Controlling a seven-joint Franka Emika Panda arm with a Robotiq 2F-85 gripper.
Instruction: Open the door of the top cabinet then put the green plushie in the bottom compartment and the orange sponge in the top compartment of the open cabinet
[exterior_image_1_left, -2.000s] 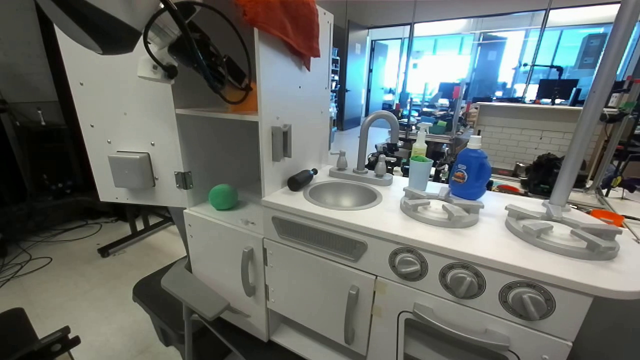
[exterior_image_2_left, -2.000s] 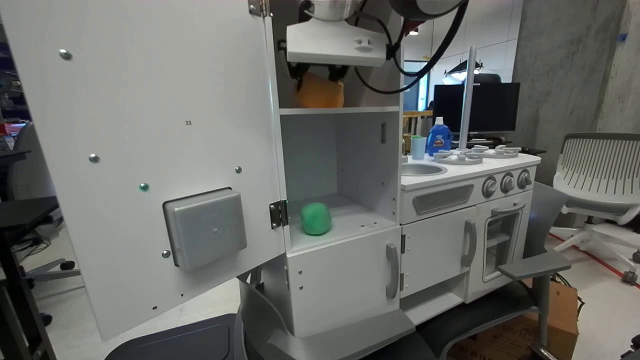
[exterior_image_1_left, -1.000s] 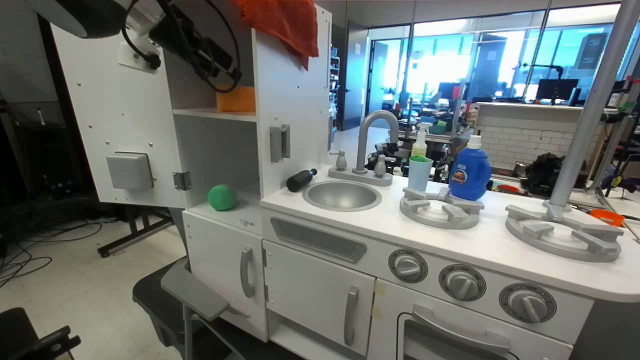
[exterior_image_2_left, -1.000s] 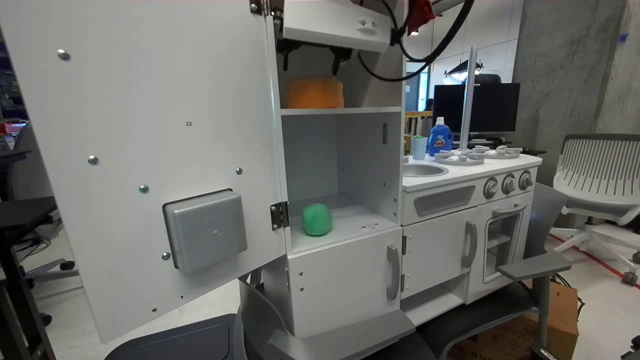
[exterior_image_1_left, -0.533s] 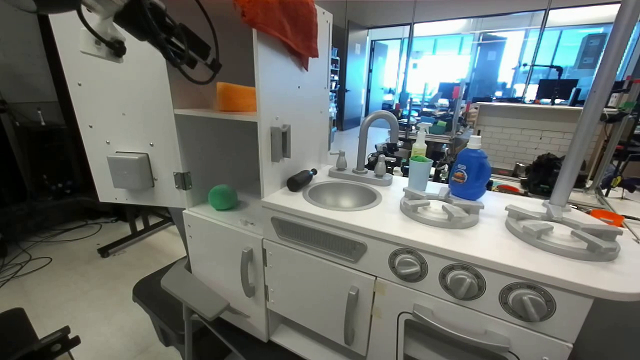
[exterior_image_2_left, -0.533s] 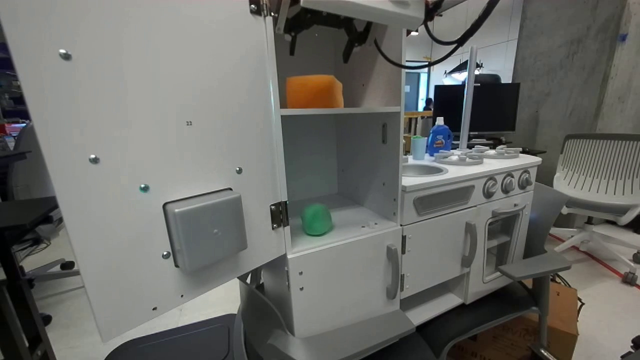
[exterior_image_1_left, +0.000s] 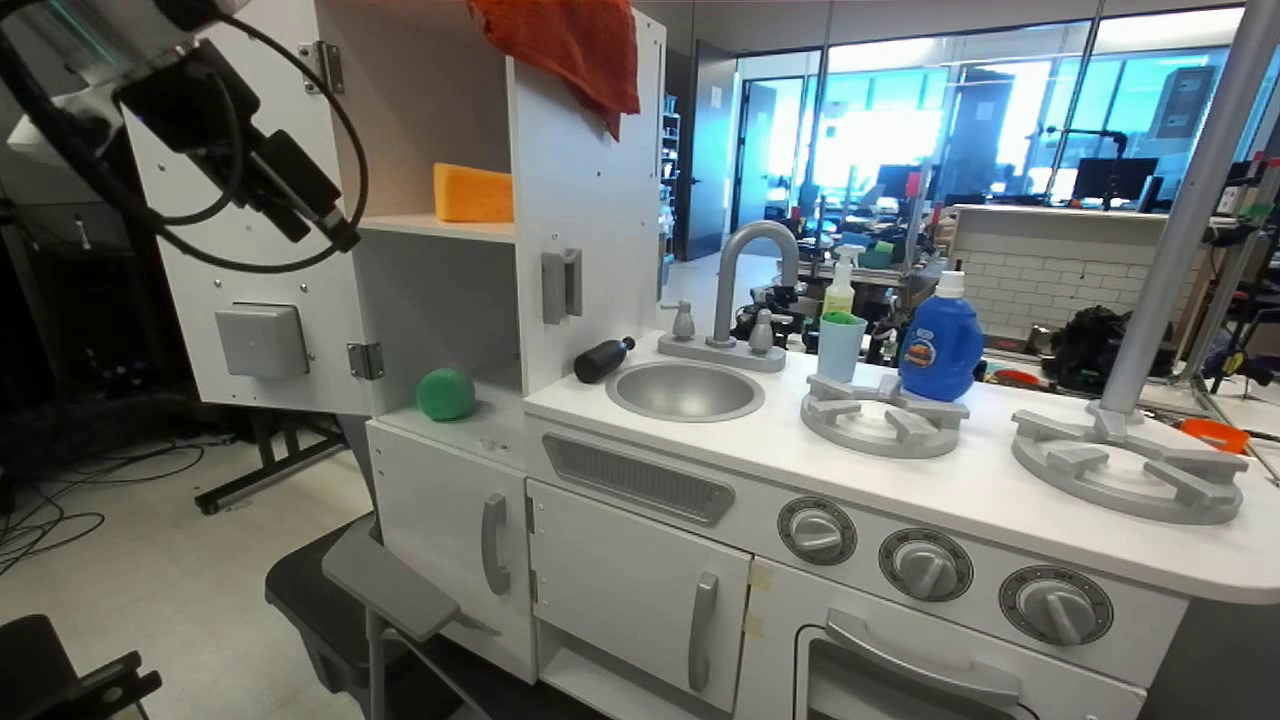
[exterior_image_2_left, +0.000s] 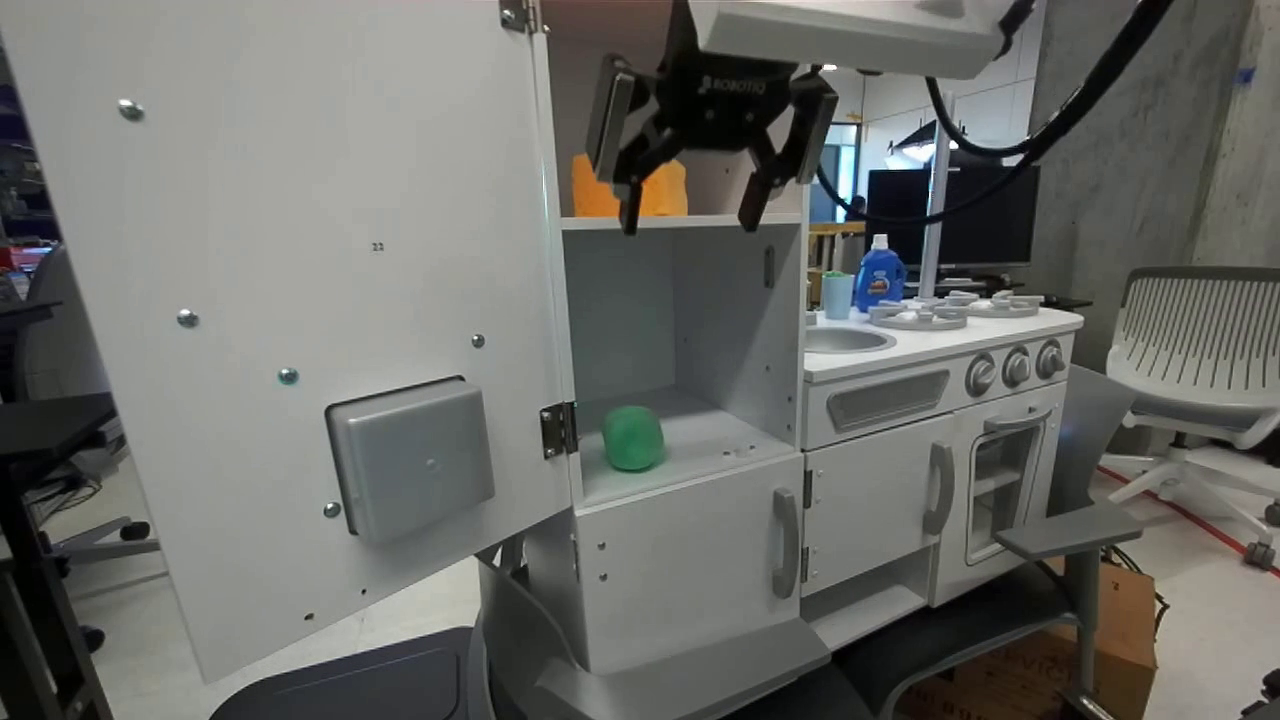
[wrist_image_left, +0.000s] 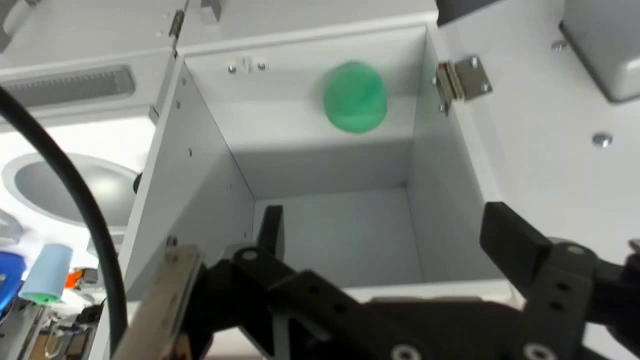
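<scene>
1. What is new: the jaws no longer surround the orange sponge (exterior_image_1_left: 474, 194); they now hang outside the top cabinet (exterior_image_1_left: 590, 215), in front of it, angled down and in.
2. They stand spread wide with nothing between them, apart from the sponge and well above the green plushie (wrist_image_left: 355, 98).
3. The sponge rests by itself on the inner shelf (exterior_image_2_left: 695, 222), inside the top compartment (exterior_image_1_left: 420, 120). In an exterior view a jaw hides part of it, so how far back it sits is hard to tell.
4. The plushie lies at the base of the bottom compartment (exterior_image_2_left: 620, 320), near the front edge, on the side where the door (exterior_image_2_left: 290, 230) is hinged; the wrist view shows it plainly.
5. The door stands wide open. With each thing in its own compartment and released, the task looks complete; what is left is probably only to draw the jaws farther back without catching the door.
6. On the tabletop (exterior_image_1_left: 775, 430), a pale blue cup (exterior_image_1_left: 840, 352) has something green showing at its mouth, and a blue bottle (exterior_image_1_left: 941, 345) stands beside it.
</scene>
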